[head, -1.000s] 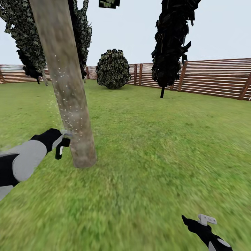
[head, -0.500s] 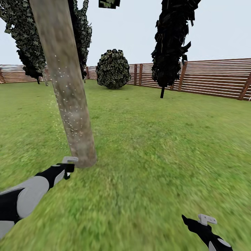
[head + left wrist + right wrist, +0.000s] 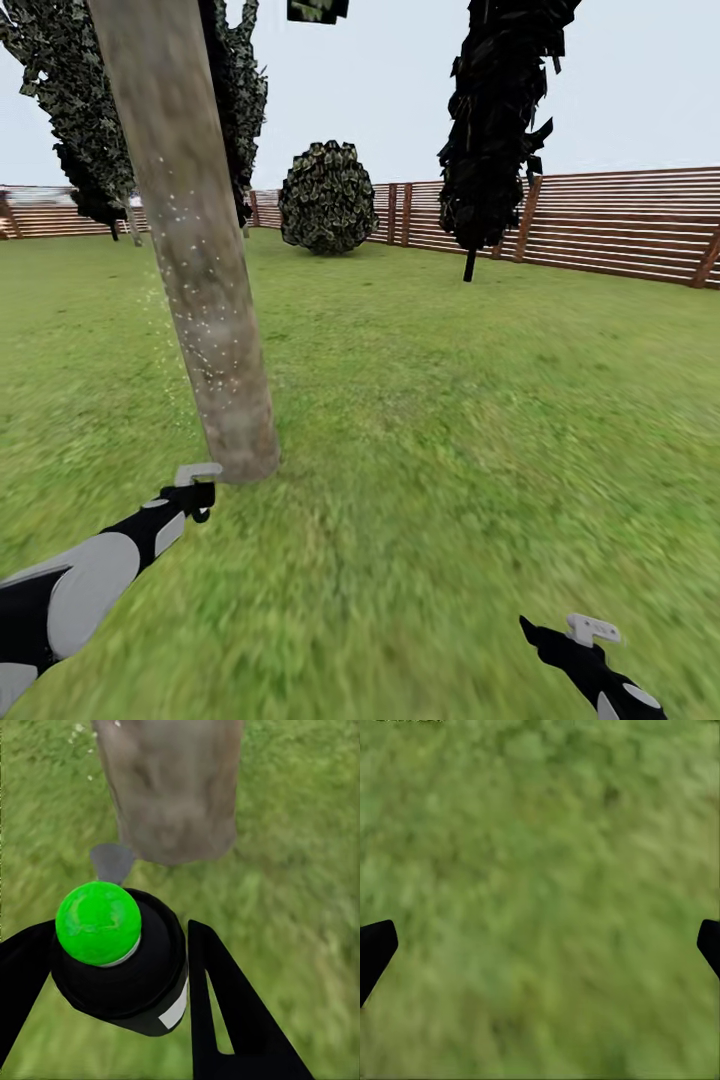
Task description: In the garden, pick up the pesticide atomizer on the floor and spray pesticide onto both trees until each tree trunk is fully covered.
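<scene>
A thick grey-brown tree trunk (image 3: pixel 195 250) leans up out of the lawn at the left, speckled with small white droplets over its middle. My left gripper (image 3: pixel 196 492) is low by the trunk's base, just short of it, shut on the pesticide atomizer (image 3: pixel 124 971), a small black can with a bright green cap. In the left wrist view the black fingers (image 3: pixel 217 997) flank the can, and the trunk's foot (image 3: pixel 172 787) stands right ahead. My right gripper (image 3: pixel 578 640) hangs open over bare grass at the lower right, its fingertips (image 3: pixel 376 945) far apart.
Grass lawn (image 3: pixel 470 400) stretches wide to the right and ahead. A brown slat fence (image 3: pixel 620 225) rings the back. Dark narrow trees (image 3: pixel 495 120) and a round bush (image 3: pixel 327 198) stand near the fence, far off.
My left arm has dropped with the atomizer from mid-trunk height down to the trunk's base. The right arm has held still. The view has shifted very slightly.
</scene>
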